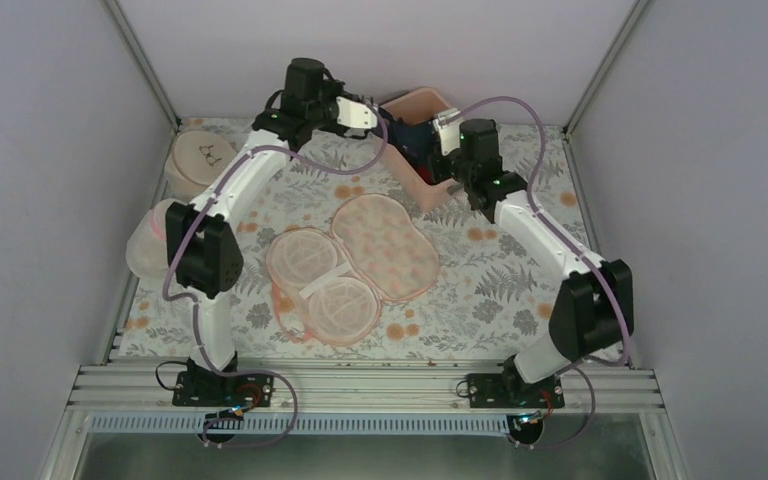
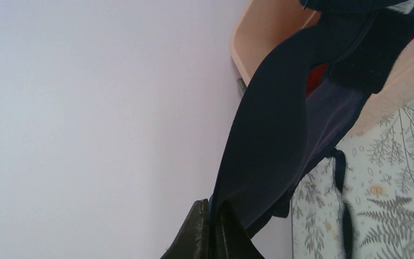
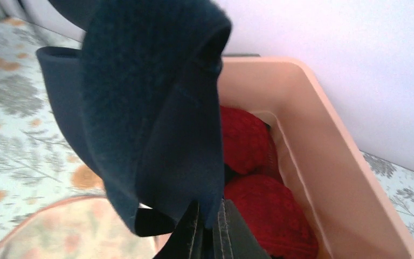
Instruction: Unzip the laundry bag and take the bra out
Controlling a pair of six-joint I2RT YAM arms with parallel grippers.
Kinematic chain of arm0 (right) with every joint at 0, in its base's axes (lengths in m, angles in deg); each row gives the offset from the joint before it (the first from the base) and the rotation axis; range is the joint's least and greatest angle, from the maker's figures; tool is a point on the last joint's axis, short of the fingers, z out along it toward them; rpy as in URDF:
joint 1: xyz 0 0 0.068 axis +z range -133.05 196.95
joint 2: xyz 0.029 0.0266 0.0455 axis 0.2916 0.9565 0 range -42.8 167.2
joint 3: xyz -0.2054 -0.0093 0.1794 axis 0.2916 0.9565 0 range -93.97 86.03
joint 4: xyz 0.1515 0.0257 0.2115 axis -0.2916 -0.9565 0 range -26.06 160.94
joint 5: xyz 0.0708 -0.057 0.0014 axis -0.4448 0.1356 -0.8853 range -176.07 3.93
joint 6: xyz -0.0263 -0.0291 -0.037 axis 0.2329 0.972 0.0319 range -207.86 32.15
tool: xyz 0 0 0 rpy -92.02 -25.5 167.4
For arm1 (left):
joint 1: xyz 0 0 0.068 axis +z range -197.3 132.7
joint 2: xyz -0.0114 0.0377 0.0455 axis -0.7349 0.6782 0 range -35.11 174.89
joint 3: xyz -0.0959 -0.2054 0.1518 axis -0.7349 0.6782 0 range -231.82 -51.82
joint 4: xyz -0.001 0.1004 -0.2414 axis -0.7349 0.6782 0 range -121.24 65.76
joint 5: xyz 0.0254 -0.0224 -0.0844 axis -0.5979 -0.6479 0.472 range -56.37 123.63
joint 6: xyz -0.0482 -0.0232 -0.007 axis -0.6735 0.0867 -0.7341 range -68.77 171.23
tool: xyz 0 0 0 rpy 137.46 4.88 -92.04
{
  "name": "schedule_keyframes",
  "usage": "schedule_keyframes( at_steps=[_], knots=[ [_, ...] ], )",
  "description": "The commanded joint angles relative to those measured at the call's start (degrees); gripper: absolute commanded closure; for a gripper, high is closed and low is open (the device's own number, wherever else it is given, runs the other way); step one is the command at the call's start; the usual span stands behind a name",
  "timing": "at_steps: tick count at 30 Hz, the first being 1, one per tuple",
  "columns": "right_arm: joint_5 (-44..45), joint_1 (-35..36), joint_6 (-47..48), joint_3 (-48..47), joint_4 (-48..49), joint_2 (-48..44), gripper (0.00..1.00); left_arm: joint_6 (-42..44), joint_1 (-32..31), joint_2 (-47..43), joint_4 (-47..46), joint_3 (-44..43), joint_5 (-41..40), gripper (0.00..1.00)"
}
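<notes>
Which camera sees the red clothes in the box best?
The right wrist view: the red garments lie plainly inside the pink bin, beside the bra. The left wrist view shows only a red sliver behind the bra. From the top I cannot make them out.

In the top view, the bra is largely covered by the two wrists. In the left wrist view, it is cut off by the top and right edges, and its hanging strap is blurred. The left gripper and the right gripper are cut off by the bottom edges. The red garments are partly covered by the bra. The laundry bag is blurred and cropped at the bottom edge.
</notes>
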Motion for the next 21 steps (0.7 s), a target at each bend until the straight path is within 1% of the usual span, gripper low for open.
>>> schedule_keyframes(
  at_steps=[1, 3, 6, 10, 14, 18, 21],
  knots=[
    [4.6, -1.7, 2.4, -1.6, 1.5, 5.0, 0.96, 1.0, -2.0, 3.7, -8.0, -2.9, -1.9, 0.98],
    [5.1, -2.0, 2.5, -2.1, 0.7, 7.2, 0.96, 0.3, -2.8, 5.6, -9.1, -5.3, -2.4, 0.98],
    [5.4, -2.4, 1.9, -2.3, 0.0, 7.8, 0.96, -0.8, -3.8, 7.4, -10.4, -9.6, -3.5, 0.98],
    [5.3, -2.7, 1.3, -3.1, 1.5, 6.0, 0.96, -1.2, -4.9, 9.3, -11.8, -15.6, -4.1, 0.98],
    [8.0, -3.6, 1.3, -7.8, 0.8, 5.0, 0.96, -0.7, -5.2, 11.9, -13.9, -21.6, -3.6, 0.98],
    [11.1, -5.1, 0.8, -10.1, -0.2, 4.9, 0.96, -2.5, -5.8, 16.7, -16.5, -29.1, -2.9, 0.98],
    [9.1, -6.2, 0.7, -9.0, -0.4, 4.7, 0.96, -4.1, -6.3, 20.6, -15.6, -34.1, -1.3, 0.98]
  ],
)
